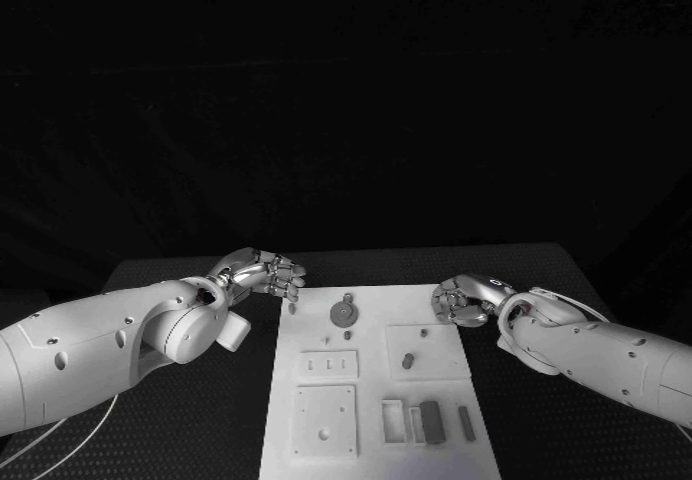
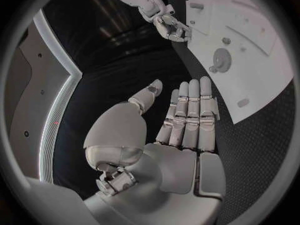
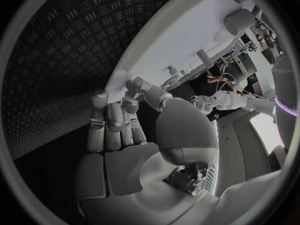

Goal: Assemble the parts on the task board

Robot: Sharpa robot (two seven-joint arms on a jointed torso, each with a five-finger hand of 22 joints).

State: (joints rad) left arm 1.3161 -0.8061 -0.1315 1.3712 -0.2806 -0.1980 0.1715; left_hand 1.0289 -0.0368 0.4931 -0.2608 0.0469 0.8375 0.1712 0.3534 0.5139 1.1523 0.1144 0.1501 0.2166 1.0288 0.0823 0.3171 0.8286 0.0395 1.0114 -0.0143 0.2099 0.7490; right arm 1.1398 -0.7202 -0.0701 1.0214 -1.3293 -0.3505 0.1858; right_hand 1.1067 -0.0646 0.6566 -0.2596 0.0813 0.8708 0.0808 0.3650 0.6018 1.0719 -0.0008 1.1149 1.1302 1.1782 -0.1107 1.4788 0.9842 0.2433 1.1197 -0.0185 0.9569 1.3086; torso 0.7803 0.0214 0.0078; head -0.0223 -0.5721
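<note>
Task board, a white plate, lies lengthwise on the black table between the two hands. On its nearest end, closer to the robot than either hand, stand three upright rectangular parts side by side, with a square recessed panel beside them toward the left arm. Farther out sit a small plate with three slots and a raised square carrying a short peg. Beyond these, nearly level with both hands, a round knob-like part rests on the board. Right hand hovers at the board's edge, fingers curled inward with nothing visible in them; in the right wrist view its fingertips lie just beside the board's rim, contact uncertain. Left hand sits off the board's far corner, fingers extended together, thumb apart, holding nothing; in the left wrist view its fingers lie straight above the table.
</note>
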